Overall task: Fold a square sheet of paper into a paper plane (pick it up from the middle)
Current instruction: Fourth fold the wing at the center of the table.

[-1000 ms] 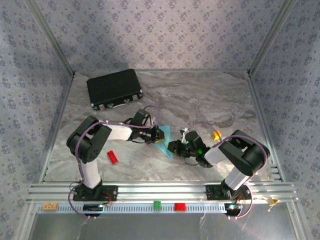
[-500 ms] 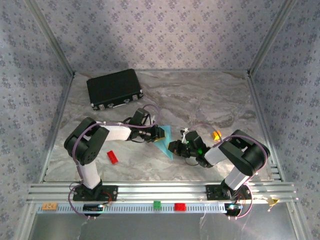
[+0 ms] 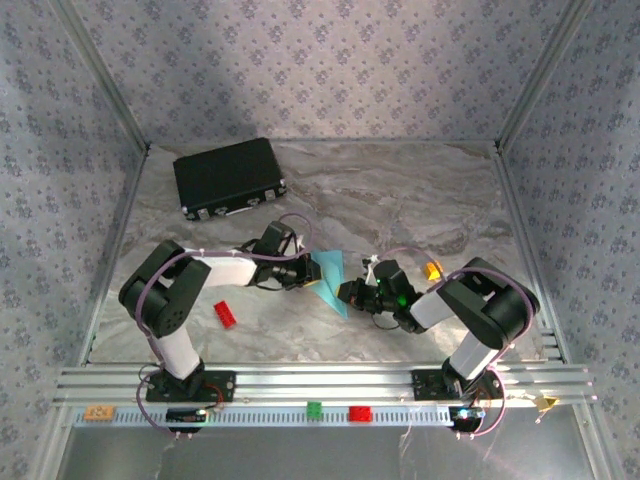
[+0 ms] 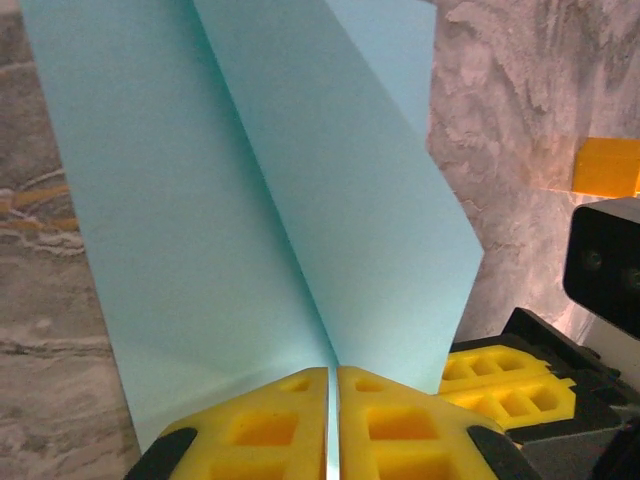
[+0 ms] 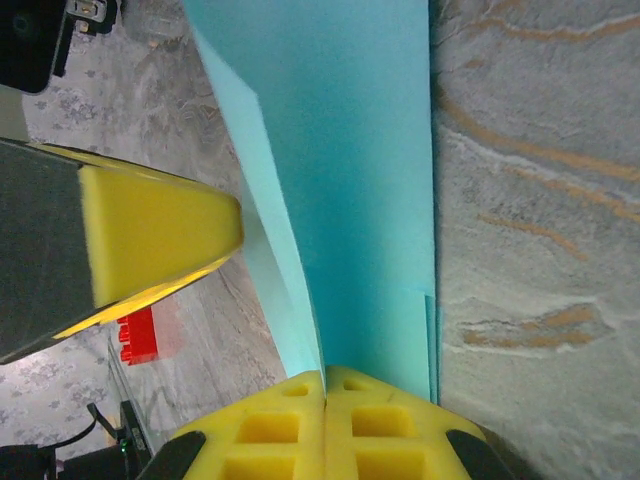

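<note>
While the left gripper and right gripper are both pinching the creased light-blue sheet at mid-frame, a fold is being formed, probably needing its crease pressed flat next.

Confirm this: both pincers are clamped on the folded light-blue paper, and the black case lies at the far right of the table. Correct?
No. The black case lies at the far left of the table, as the top external view shows. The left pincer and right pincer are clamped on the folded light-blue paper.
</note>
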Available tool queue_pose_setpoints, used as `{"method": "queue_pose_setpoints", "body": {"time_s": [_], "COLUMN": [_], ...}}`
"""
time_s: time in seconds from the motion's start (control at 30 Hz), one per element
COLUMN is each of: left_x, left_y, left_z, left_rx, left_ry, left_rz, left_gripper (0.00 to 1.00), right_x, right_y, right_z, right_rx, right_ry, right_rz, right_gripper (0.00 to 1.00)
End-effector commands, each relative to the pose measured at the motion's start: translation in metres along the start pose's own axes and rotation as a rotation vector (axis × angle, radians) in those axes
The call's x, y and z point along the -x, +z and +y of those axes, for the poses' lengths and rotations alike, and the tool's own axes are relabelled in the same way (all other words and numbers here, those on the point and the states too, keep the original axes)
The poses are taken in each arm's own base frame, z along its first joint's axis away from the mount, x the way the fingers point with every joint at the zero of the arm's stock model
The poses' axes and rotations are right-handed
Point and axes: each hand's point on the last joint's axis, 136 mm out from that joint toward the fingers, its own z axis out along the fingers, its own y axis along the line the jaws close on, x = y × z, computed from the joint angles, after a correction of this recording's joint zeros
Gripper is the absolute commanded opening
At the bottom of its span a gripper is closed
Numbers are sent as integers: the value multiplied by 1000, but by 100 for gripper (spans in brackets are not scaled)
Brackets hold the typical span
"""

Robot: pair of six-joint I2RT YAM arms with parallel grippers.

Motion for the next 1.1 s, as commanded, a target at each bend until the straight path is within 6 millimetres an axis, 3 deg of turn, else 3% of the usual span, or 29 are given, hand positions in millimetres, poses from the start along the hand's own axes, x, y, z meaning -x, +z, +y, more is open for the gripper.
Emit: {"method": "queue_pose_setpoints", "body": {"time_s": [0.0, 0.4, 1.07], "left_x": [-5, -10, -4], "left_y": [6, 6, -1], "left_z": [15, 34, 29], "left_rx": [34, 95, 99], "left_ry": [-19, -34, -9], "left_rz": [25, 38, 16], "left_gripper": [9, 7, 8], "right_x": [2, 5, 3], "right_y": [3, 0, 0], "right_z": [5, 9, -9], "right_rx": [32, 66, 18], "right_ry": [6, 14, 41], "right_rz": [16, 27, 32], "right_gripper": [5, 5, 5]}}
